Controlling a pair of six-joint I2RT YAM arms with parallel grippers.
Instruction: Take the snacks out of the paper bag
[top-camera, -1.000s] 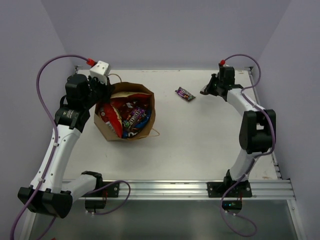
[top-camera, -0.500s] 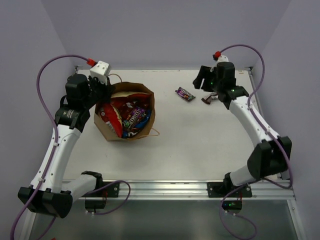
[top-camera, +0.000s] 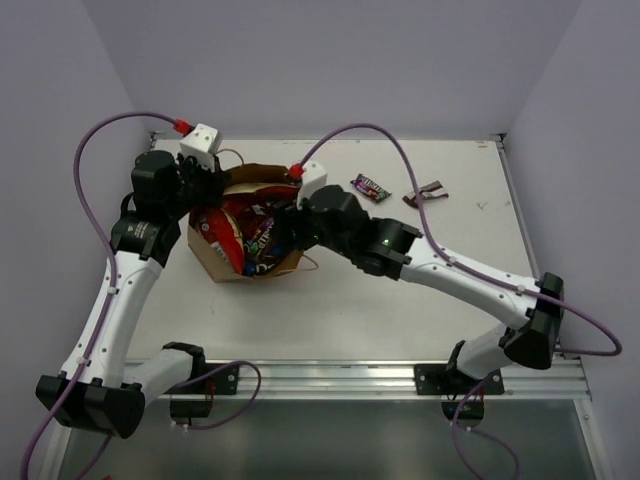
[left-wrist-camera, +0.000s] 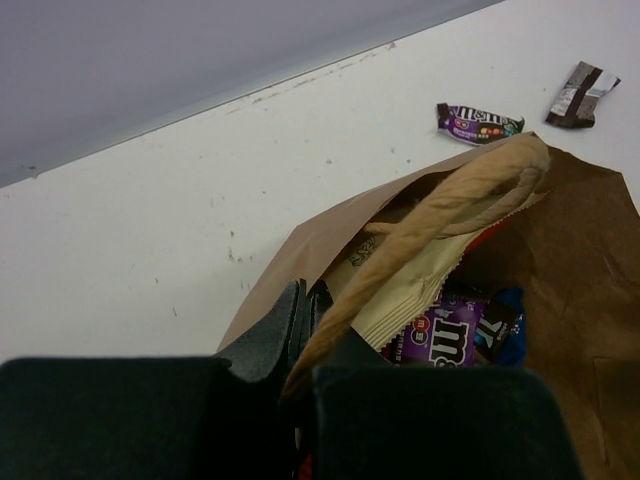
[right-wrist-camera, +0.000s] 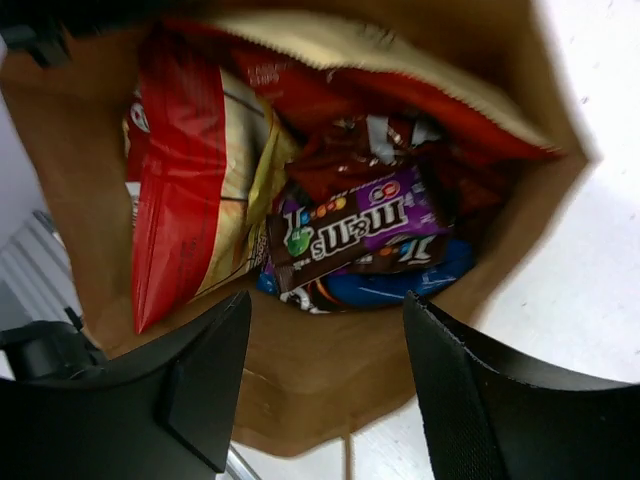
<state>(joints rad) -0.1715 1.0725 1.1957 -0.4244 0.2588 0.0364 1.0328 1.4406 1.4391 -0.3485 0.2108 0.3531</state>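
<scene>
The brown paper bag (top-camera: 263, 177) stands at the left of the table with its mouth open. My left gripper (top-camera: 207, 181) is shut on the bag's far-left rim, and the twisted handle (left-wrist-camera: 440, 215) runs down between its fingers (left-wrist-camera: 270, 335). My right gripper (right-wrist-camera: 325, 300) hovers open over the bag's mouth (top-camera: 285, 228), holding nothing. Inside lie snacks: a purple M&M's packet (right-wrist-camera: 350, 230), a red chip bag (right-wrist-camera: 180, 170) and a blue bag (right-wrist-camera: 385, 280). Two small snacks lie on the table: an M&M's packet (top-camera: 370, 188) and a dark bar (top-camera: 425, 193).
The right arm (top-camera: 450, 270) stretches across the middle of the table from its base at the near right. A second twisted handle (top-camera: 305, 265) sticks out at the bag's near side. Walls close the table at the back and both sides.
The right gripper opened and left the dark bar on the table at the far right. The right arm then swung left to the bag's mouth. The left arm has not moved.
</scene>
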